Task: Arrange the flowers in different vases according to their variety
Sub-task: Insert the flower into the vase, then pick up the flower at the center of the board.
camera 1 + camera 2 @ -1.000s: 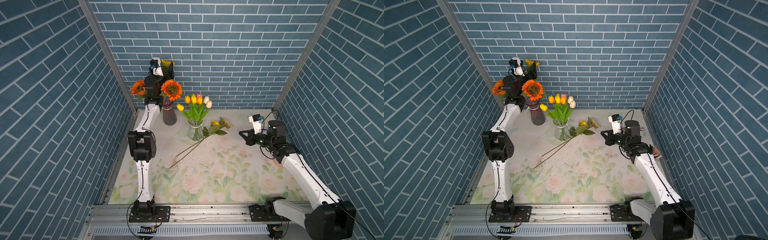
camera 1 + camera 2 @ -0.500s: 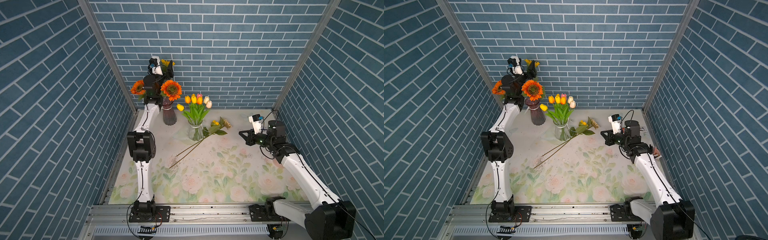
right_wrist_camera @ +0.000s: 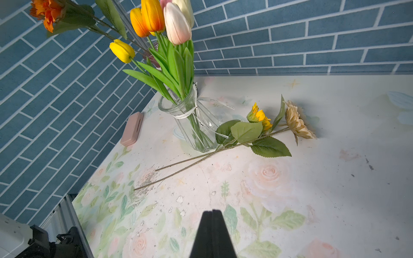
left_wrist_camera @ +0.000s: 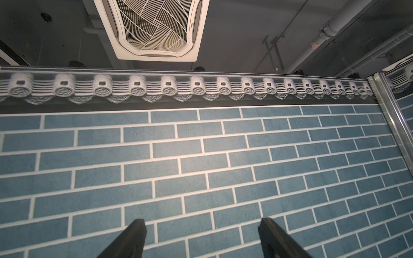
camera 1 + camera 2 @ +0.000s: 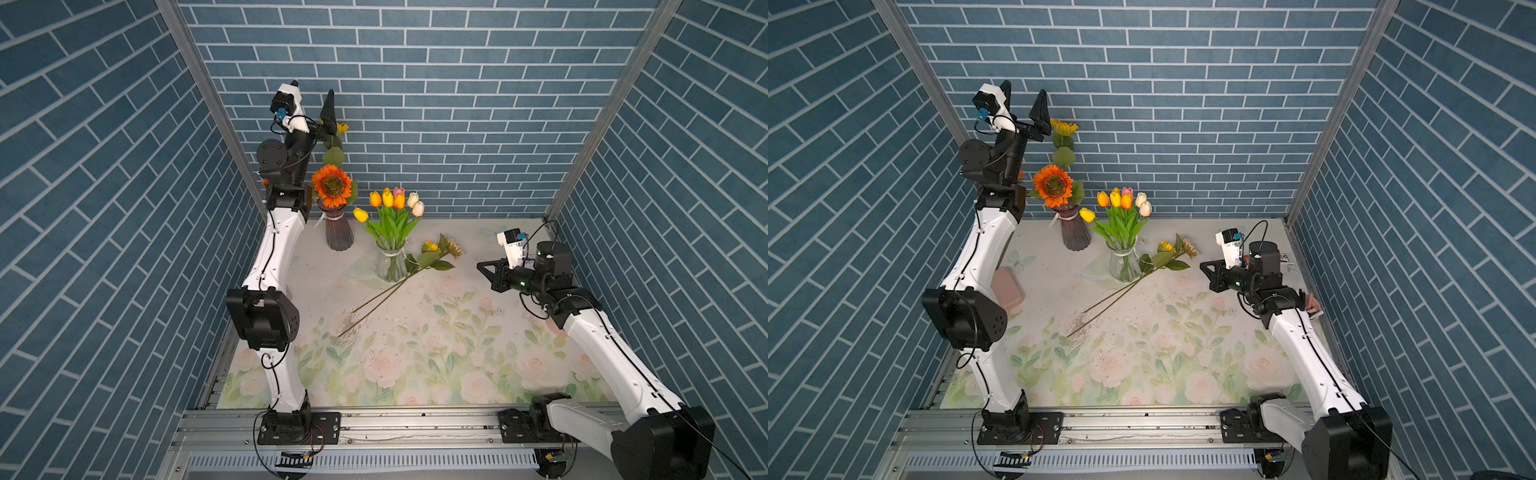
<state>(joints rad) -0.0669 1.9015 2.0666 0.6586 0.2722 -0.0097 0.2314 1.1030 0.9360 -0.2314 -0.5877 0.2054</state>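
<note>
Mat (image 5: 415, 365): pale printed roses, scuffed near the middle.
Right gripper (image 5: 481, 266): pressed together, empty, above the mat's right side.
Loose sunflowers (image 3: 277, 127): one yellow, one cream, flat on the mat, stem ends frontward, heads toward the back.
Pink case (image 5: 1007, 289): flat on the mat, left side.
Clear vase (image 5: 390, 266): upright mid-mat, holding the tulips (image 5: 392, 201), base just beside the loose stems.
Purple vase (image 5: 338, 235): upright, back left, holding an orange sunflower (image 5: 331, 185) and a tall yellow sunflower (image 5: 1064, 127).
Left gripper (image 5: 1022, 97): spread wide, empty, raised high by the back wall (image 5: 457, 104), near the tall yellow head.
</note>
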